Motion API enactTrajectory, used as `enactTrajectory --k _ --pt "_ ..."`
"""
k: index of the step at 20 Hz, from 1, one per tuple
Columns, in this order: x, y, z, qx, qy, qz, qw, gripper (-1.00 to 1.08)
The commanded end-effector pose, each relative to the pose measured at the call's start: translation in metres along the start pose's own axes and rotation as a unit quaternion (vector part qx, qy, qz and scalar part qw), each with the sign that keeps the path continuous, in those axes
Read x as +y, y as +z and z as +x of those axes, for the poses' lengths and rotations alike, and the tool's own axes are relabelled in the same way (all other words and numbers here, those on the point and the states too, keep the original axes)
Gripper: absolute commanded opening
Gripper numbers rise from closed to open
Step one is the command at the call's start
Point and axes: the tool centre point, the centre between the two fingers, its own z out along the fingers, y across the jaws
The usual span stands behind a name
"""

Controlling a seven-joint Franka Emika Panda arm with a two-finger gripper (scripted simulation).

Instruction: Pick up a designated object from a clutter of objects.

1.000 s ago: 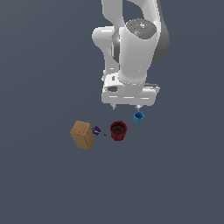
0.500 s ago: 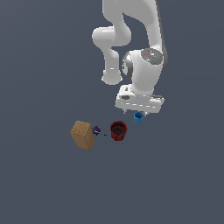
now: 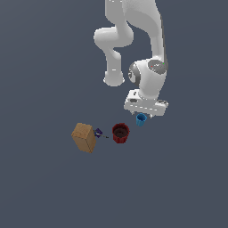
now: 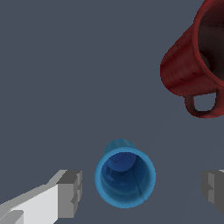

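The designated object is a small bright blue cup, standing upright at the exterior view's right end of the clutter of objects. My gripper hangs just above it, not covering it in the exterior view. In the wrist view the blue cup sits between my two grey fingertips, one fingertip on each side, with a gap to each. The gripper is open and touches nothing.
A dark red cup with a handle stands close beside the blue cup. Further toward the exterior view's left lie a tiny dark purple-blue object and a tan box. All rest on a plain dark grey floor.
The arm has swung down and toward the exterior view's right, bringing the gripper from above the red cup to low over the blue cup. The objects have not moved.
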Motion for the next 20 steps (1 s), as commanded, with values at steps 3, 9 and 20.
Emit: enactTrajectory --k 3,9,20 --pt "-0.005 0.011 -0.013 0.000 0.011 0.003 0.9999 1.00" --pt "-0.006 0.015 -0.017 0.000 0.013 0.003 0.9999 1.00" --pt "-0.006 0.045 -0.018 0.000 0.014 0.004 0.9999 1.00"
